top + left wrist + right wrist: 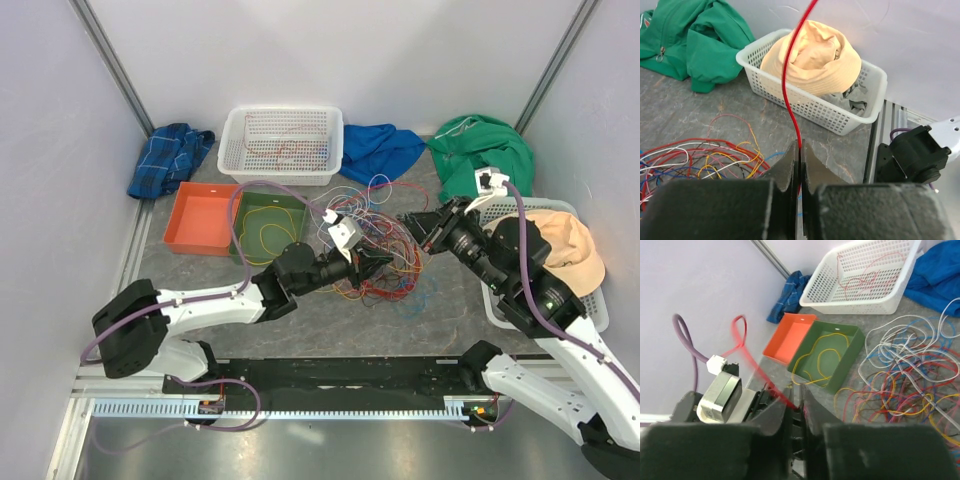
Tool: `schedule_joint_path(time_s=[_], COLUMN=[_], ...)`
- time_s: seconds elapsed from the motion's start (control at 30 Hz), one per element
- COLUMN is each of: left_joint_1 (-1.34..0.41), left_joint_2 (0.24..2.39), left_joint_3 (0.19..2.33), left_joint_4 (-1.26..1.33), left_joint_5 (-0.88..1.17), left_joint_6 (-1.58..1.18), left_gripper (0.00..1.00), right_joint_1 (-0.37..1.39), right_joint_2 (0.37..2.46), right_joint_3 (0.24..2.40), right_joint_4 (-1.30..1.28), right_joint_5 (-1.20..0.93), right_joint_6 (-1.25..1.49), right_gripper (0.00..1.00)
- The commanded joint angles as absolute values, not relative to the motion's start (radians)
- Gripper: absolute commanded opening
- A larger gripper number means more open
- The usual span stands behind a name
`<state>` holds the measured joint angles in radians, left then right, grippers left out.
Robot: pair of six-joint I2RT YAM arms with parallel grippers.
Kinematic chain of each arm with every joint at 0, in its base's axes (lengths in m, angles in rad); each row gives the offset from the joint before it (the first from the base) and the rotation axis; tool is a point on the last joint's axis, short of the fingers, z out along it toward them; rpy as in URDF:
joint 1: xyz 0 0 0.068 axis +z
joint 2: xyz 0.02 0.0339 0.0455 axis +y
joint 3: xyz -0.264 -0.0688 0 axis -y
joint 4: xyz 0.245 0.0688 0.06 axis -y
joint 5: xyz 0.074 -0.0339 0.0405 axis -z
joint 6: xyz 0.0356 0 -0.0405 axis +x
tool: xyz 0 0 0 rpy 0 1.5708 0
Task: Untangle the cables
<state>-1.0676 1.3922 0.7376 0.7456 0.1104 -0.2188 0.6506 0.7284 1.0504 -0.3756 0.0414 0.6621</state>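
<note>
Red cable pinched, tangle on the bench

Left hand is clamped tight on a red cable running upward. Right hand is just opening on a red cable. The cables sit heaped mid-bench, under both hands.

Tangle of thin red, orange, yellow, blue and white cables sprawled on tabletop, 3 o'clock of centre; one red strand arcing up clear.
</note>
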Motion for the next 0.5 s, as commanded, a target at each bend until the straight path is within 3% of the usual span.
schedule_joint_path(time_s=[0.0,0.03,0.07,0.17,0.47], left_joint_1=[-1.072,-1.071,-1.071,-1.066,-0.899], left_joint_2=[1.278,1.260,1.237,1.178,1.236], left_joint_3=[0.782,0.807,0.828,0.951,1.351], left_joint_4=[0.700,0.662,0.603,0.378,0.051], left_joint_5=[0.089,0.068,0.017,-0.091,-0.150], left_joint_6=[-0.212,-0.221,-0.227,-0.236,-0.275], left_gripper=[0.02,0.02,0.02,0.02,0.02], right_joint_1=[0.653,0.652,0.653,0.653,0.653], right_joint_2=[0.677,0.660,0.655,0.626,0.502], right_joint_3=[1.045,1.045,1.046,1.049,0.922], right_joint_4=[-0.364,-0.365,-0.371,-0.402,-0.410], right_joint_5=[0.086,0.101,0.115,0.187,0.350], right_joint_6=[0.634,0.627,0.617,0.597,0.558], right_gripper=[0.46,0.57,0.75,0.95,0.98])
